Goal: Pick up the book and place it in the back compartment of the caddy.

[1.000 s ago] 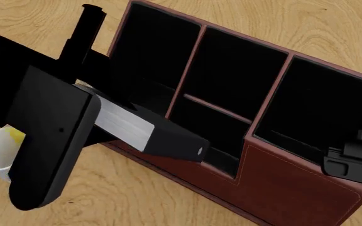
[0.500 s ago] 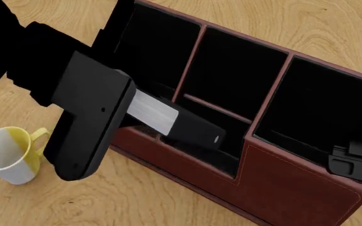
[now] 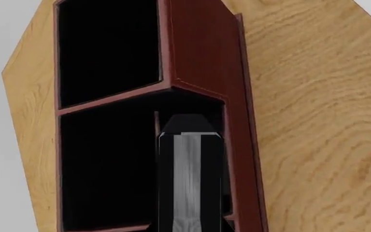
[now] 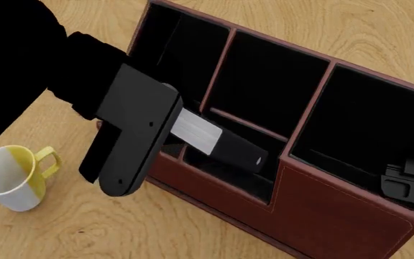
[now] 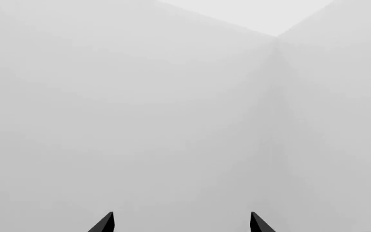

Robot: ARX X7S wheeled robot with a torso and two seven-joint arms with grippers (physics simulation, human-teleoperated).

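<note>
Matte black left arm (image 4: 27, 70) ending in a flat, rounded, screw-dotted housing (image 4: 131, 135).

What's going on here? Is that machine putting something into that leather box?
Yes. The robot's left gripper holds a small black book and has it tilted over the reddish-brown caddy, its far end dipping toward the low-walled cells in the middle. The book is not set down yet. The right gripper is open and empty, parked off to the side and facing a blank wall. A white-and-yellow mug stands on the wooden table beside the caddy, untouched.
</note>
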